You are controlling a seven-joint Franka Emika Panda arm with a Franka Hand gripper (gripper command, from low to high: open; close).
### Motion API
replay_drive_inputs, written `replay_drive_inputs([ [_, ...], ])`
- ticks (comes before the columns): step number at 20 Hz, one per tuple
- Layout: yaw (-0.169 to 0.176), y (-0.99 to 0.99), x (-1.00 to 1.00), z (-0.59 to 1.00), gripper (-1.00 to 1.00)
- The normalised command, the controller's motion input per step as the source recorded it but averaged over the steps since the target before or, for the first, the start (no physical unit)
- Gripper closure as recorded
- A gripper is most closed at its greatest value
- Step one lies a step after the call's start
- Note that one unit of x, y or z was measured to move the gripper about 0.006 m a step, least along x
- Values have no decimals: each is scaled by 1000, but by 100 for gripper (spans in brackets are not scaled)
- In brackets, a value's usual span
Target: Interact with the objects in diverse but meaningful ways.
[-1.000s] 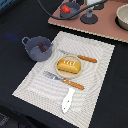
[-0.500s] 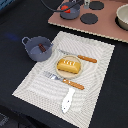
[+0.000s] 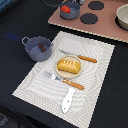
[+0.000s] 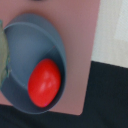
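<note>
A grey-blue pot [image 3: 70, 11] stands on the pink toy stove [image 3: 107, 27] and holds the red tomato [image 3: 65, 8]. The wrist view looks straight down on this pot [image 4: 30, 40] and the tomato [image 4: 44, 82] from close above. A second pot [image 3: 31, 44] at the placemat's corner holds the brown sausage [image 3: 42, 48]. The bread loaf [image 3: 69, 65] lies on the tan plate [image 3: 60, 72]. An orange-handled knife [image 3: 82, 58] and fork [image 3: 70, 82] flank the plate. My gripper is above the exterior view's top edge. Only a blurred grey shape [image 4: 2, 50] shows at the wrist picture's edge.
A white spatula [image 3: 66, 98] lies on the striped placemat [image 3: 97, 75] near its front edge. The stove has black burners [image 3: 90, 19] and a pale bowl [image 3: 122, 15] at the exterior view's right. A dark table surrounds the mat.
The arm parts seen above the tomato pot have moved mostly out of the exterior view's top. The objects have not moved.
</note>
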Motion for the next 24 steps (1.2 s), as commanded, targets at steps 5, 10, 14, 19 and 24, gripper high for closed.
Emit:
replay_drive_inputs([
  [5, -89, 538, -190, -141, -100],
  [10, -99, 354, -67, -157, -100],
  [14, -55, 158, 29, -167, -100],
  [19, -86, 83, 118, -147, -100],
  [24, -112, 123, 94, -171, -100],
])
